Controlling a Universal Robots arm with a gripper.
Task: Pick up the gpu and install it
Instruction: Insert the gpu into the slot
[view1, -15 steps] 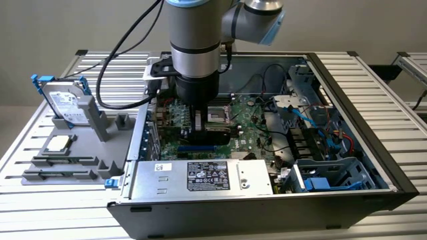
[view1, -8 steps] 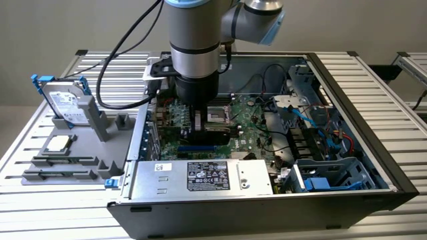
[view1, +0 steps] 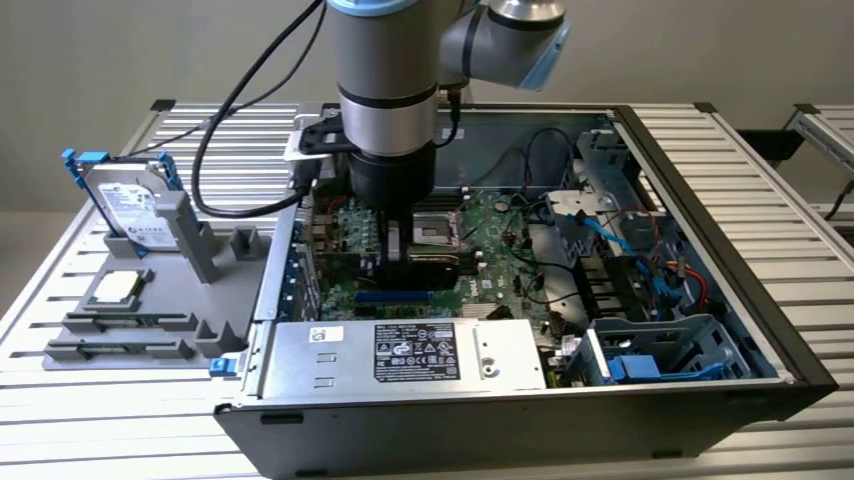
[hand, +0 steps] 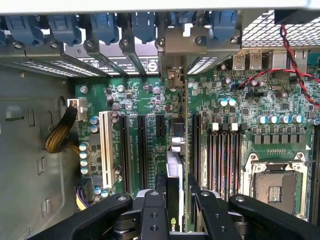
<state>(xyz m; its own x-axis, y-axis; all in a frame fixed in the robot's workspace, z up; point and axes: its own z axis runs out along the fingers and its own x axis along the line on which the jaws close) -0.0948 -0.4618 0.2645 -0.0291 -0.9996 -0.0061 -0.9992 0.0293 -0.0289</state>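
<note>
In the tool's (hand: 176, 202) clamp, the thin green-and-black gpu (hand: 178, 145), edge-on above the motherboard (hand: 280, 125).

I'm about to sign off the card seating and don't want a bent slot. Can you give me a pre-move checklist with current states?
1. gpu held edge-on between the fingers of the hand: ok.
2. Card standing upright over the motherboard: ok.
3. Card parallel to the slots: ok.
4. Card fully seated in its slot: cannot tell.
5. End bracket lined up with the rear opening of the case: cannot tell.
6. hard drive parked outside the case, out of the way: ok.
</note>
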